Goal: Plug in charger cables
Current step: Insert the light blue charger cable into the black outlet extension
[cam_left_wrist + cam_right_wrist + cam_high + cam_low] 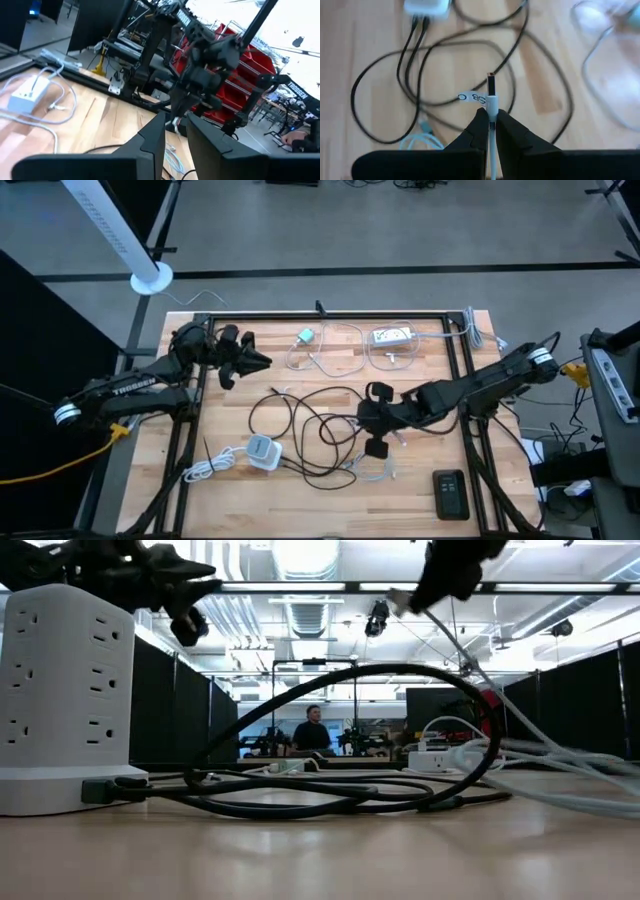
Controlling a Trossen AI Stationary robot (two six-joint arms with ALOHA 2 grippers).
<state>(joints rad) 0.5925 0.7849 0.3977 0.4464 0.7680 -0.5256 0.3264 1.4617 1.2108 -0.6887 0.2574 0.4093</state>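
Now the right gripper (pixel 490 122) hangs above the middle of the table (pixel 330 510), its 2 fingers closed on a thin white cable (pixel 491 107) just below the plug. The metal plug tip (pixel 491 82) sticks out past the fingertips, and a small paper label (pixel 472 98) is wrapped around the cable near it. In the high view this gripper (pixel 375 420) is at about 3 o'clock from the table centre, above loops of the long black cable (pixel 300 415).

The black cable runs toward the white cube adapter (pixel 263 451), which lies at about 8 o'clock near the middle, with a short white coiled cable (pixel 205 468) just beside it. More pale cables (pixel 340 350) lie at 12 o'clock by the far rail, near a white charger block (pixel 392 336).

The left gripper (pixel 250 360) waits in the air at about 10 o'clock, fingers (pixel 155 137) narrowly apart and holding nothing.

In the low view, a white power strip tower (pixel 65 690) stands upright on the table.
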